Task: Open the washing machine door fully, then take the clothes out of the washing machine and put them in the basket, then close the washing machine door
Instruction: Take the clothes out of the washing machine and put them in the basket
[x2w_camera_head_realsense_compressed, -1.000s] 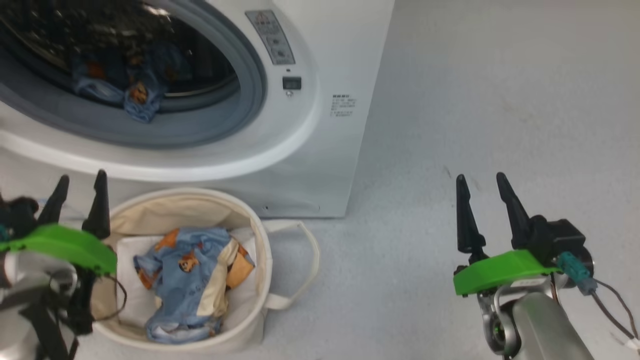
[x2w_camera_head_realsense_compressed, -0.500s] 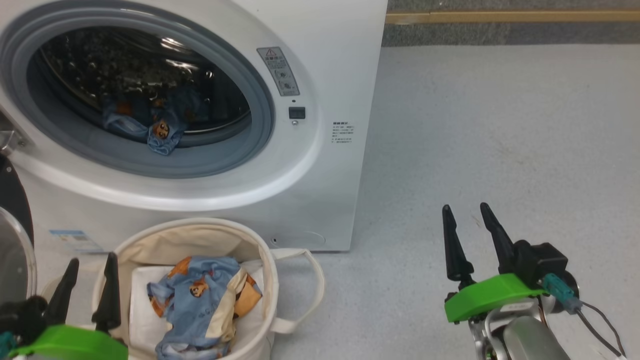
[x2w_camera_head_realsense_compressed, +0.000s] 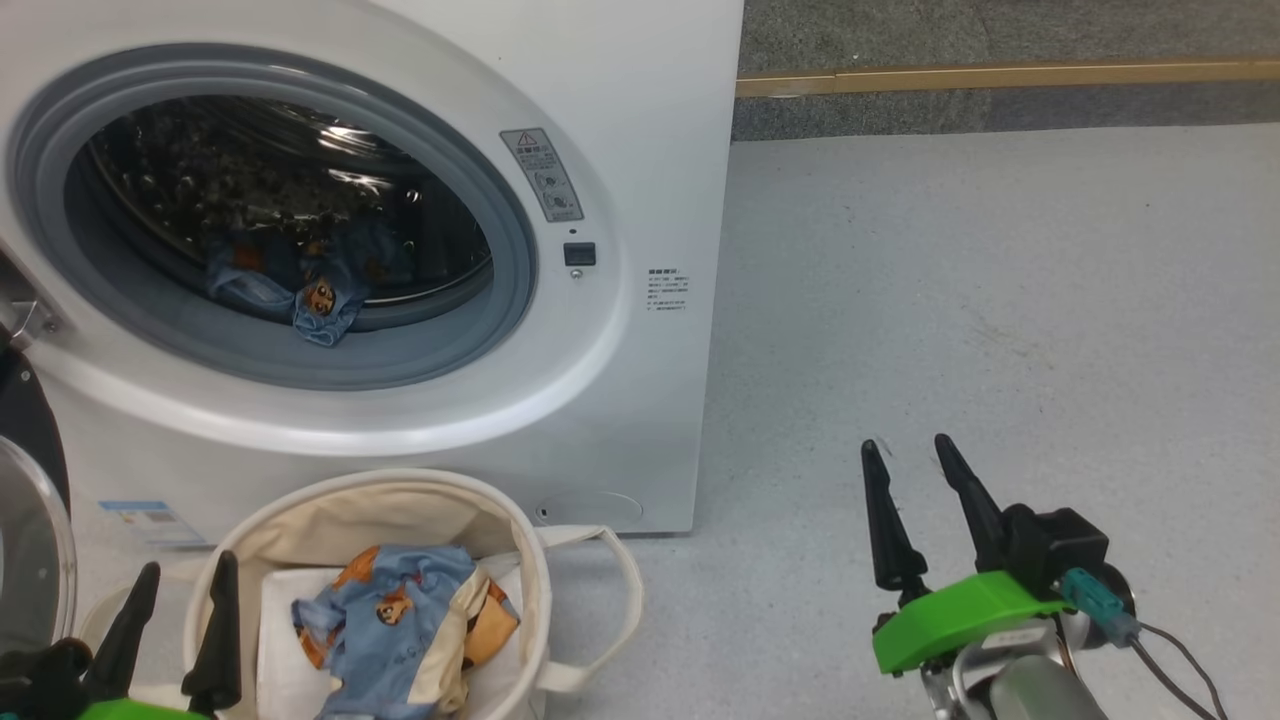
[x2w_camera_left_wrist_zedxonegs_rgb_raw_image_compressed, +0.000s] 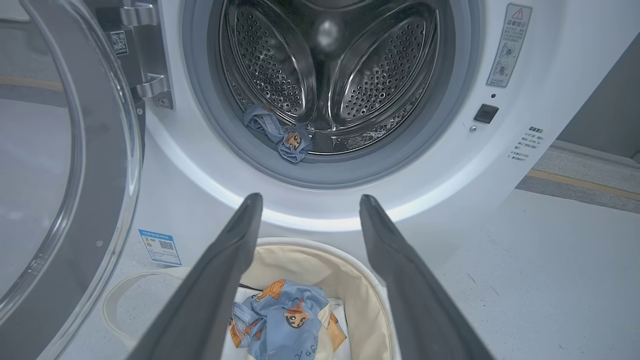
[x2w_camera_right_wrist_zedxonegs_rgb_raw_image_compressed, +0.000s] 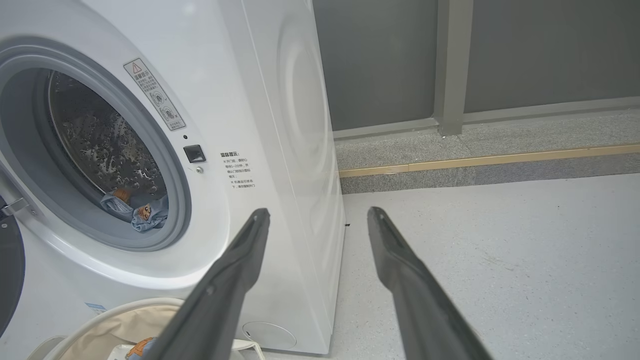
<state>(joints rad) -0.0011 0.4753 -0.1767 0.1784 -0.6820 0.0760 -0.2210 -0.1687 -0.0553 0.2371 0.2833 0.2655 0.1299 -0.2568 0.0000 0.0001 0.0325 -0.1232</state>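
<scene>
Washing machine (x2w_camera_head_realsense_compressed: 640, 150): stands far left on the floor (x2w_camera_head_realsense_compressed: 1000, 300), its opening unobstructed. Over the last second the whole head view has shifted, so the drum mouth now sits lower in it and a far floor strip has come in. This is judged to be camera movement, not movement of the appliance.

Washing machine door (x2w_camera_left_wrist_zedxonegs_rgb_raw_image_compressed: 60, 175): swung wide on its hinge, left of the opening. The opening step is judged complete.

Basket (x2w_camera_head_realsense_compressed: 380, 510): on the floor directly below the opening, with its place against the machine unchanged.

Left gripper (x2w_camera_head_realsense_compressed: 189, 566): near left, just beside the basket's left rim, fingers apart and holding nothing.

Right gripper (x2w_camera_head_realsense_compressed: 905, 442): near right over bare floor, well apart from the machine, fingers apart and empty. Neither spread has altered.

Clothes: the garment in the basket (x2w_camera_head_realsense_compressed: 400, 620) lies on a white sheet. The garment in the drum (x2w_camera_head_realsense_compressed: 320, 300) remains at the front lip, against the grey gasket.

Assessment: unloading is partly done, and another reach into the drum is required before the door can be closed.
</scene>
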